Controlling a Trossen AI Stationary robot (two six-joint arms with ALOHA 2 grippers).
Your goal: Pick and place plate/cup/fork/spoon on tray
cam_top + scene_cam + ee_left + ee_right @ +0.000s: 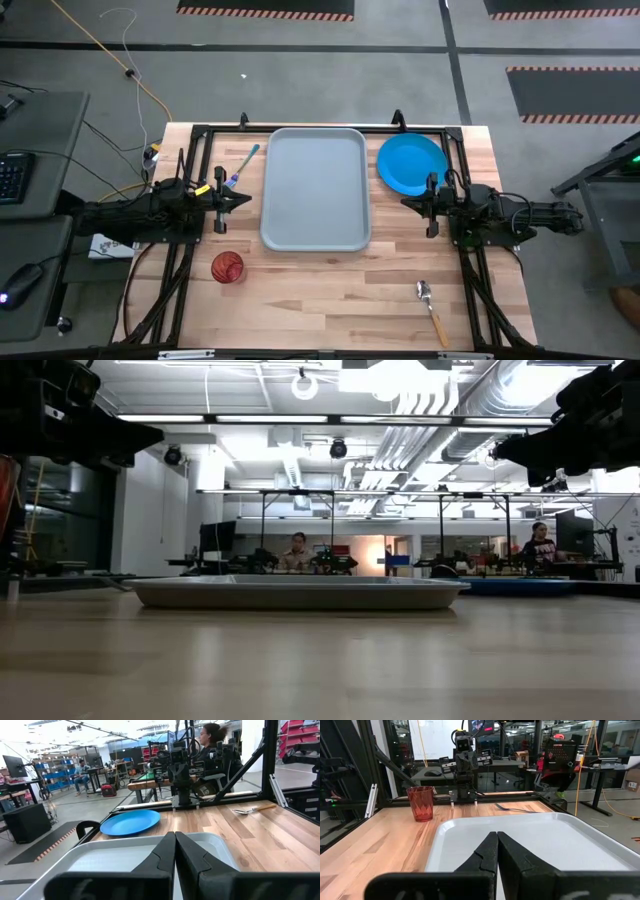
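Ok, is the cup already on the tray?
No, in the high view the cup stands on the bare wood, apart from the tray and off its near-left corner.

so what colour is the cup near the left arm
Translucent red-orange; the cup shows best in the right wrist view.

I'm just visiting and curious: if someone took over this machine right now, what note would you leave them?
Left tool: shut, empty, at the tray's left edge.
Right tool: shut, empty, at the tray's right edge.
Tray: mid-table, nothing on it.
Plate: on the table right of the tray.
Fork: on the table left of the tray.
Cup: upright, near the front left.
Spoon: front right.
Done: nothing. Left: all four items.
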